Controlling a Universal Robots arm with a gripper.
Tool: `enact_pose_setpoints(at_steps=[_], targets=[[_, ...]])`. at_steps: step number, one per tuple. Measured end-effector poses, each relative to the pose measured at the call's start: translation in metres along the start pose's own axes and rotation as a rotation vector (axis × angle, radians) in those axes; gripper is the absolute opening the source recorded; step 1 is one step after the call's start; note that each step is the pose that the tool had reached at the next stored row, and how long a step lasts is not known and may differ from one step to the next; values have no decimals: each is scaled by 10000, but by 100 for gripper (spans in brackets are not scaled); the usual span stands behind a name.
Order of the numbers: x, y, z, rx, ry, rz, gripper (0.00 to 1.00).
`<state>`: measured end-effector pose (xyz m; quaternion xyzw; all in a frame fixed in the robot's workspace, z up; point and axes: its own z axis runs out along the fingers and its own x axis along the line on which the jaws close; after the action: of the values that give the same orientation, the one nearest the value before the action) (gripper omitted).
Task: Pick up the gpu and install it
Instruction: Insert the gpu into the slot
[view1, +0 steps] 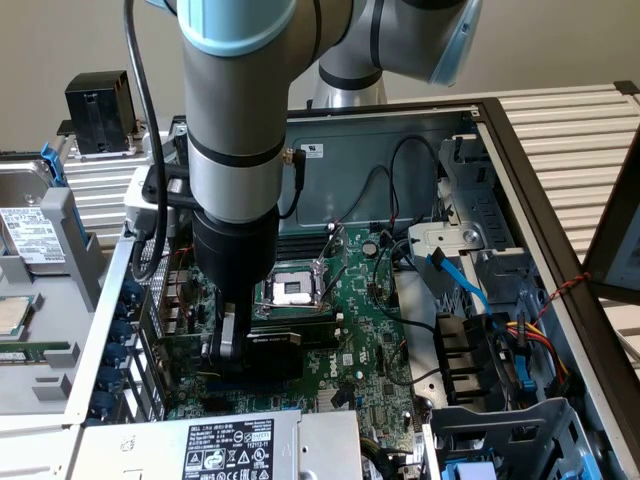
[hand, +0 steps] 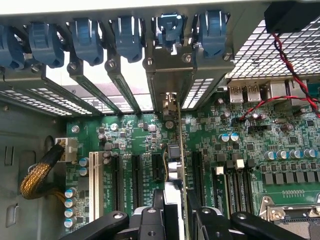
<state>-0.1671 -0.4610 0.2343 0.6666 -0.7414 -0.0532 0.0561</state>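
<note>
Gpu (view1: 285, 338) in gripper (view1: 232, 362), over motherboard (view1: 370, 330)

I count one gpu (view1: 283, 338), one motherboard (view1: 375, 330), six blue slot clips (hand: 129, 37), and one power supply (view1: 225, 445).

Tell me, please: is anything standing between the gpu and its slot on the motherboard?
Nothing visible does. The pincer holds the gpu edge-down on the motherboard, its bracket already at the rear slot opening.

The gpu (view1: 285, 340) is mostly hidden behind the pincer (view1: 232, 352); its fan unseen.
</note>
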Motion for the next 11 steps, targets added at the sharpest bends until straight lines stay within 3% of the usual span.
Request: enact_pose_setpoints(at_steps=[11], targets=[[0,5,3,0,14,2,29]])
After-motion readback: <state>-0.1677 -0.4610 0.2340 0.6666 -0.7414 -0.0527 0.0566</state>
